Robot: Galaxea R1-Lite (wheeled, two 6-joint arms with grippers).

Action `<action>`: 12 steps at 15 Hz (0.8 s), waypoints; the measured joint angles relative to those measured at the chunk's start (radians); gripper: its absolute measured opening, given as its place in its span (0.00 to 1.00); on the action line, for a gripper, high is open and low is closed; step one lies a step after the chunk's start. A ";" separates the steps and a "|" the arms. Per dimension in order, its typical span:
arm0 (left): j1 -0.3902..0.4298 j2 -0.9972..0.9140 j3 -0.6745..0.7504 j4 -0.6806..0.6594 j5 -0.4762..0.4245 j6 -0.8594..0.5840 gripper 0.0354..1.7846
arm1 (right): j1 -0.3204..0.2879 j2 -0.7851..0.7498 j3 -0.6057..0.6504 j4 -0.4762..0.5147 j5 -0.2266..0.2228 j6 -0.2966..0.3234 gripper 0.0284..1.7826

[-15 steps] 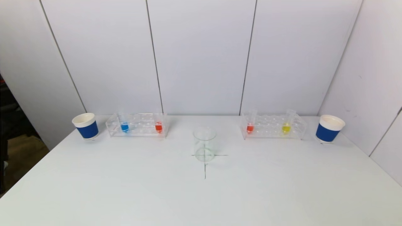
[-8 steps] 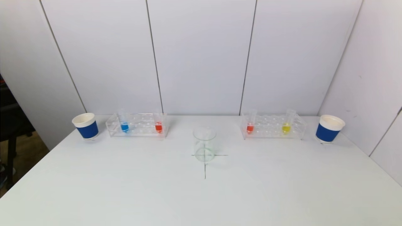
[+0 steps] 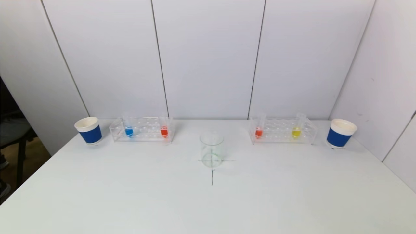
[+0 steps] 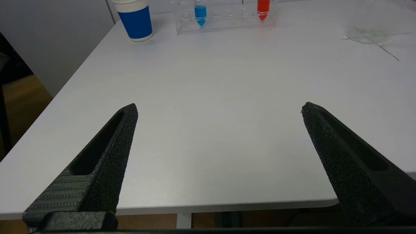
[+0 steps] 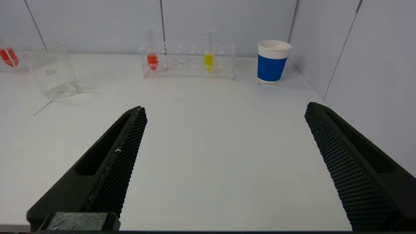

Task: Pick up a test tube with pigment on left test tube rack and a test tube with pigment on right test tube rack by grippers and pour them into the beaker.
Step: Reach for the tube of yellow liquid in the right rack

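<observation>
Head view: table [image 3: 208, 201] carries a beaker [image 3: 211, 149] at frame centre on a drawn cross. Left rack [image 3: 142, 129] sits at middle left with a blue tube [image 3: 128, 128] and a red tube [image 3: 164, 129]; right rack [image 3: 282, 130] at middle right holds a second red tube [image 3: 259, 129] and a yellow tube [image 3: 296, 129]. One blue cup [image 3: 88, 130] stands outside the left rack, another cup [image 3: 341, 133] outside the right rack. Neither arm appears in this view.

Left wrist view: left gripper [image 4: 219, 109] hangs over the near table edge, jaws spread wide, nothing between them. Its rack lies along the upper edge of the frame, well apart.

Right wrist view: right gripper [image 5: 226, 110] is likewise wide apart and empty, over the near edge. Its rack occupies the upper centre, beaker at upper left.

Risks, by judgement: no tube is lifted yet. Both racks are clear plastic, and a fingertip striking one on approach could shift or tip it. The tubes are thin and smooth, so a grip set off-centre may let one slip. The cups stand near the rack ends and could be knocked. Two tubes tilted over one narrow beaker mouth invites collision or spillage.
</observation>
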 joint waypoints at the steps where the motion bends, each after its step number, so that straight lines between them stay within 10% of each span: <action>1: 0.000 0.000 0.000 0.000 0.000 0.000 0.99 | 0.000 0.000 -0.011 0.002 0.000 0.000 0.99; 12: 0.000 0.000 0.000 0.000 0.000 0.000 0.99 | -0.001 0.093 -0.277 0.129 0.021 -0.003 0.99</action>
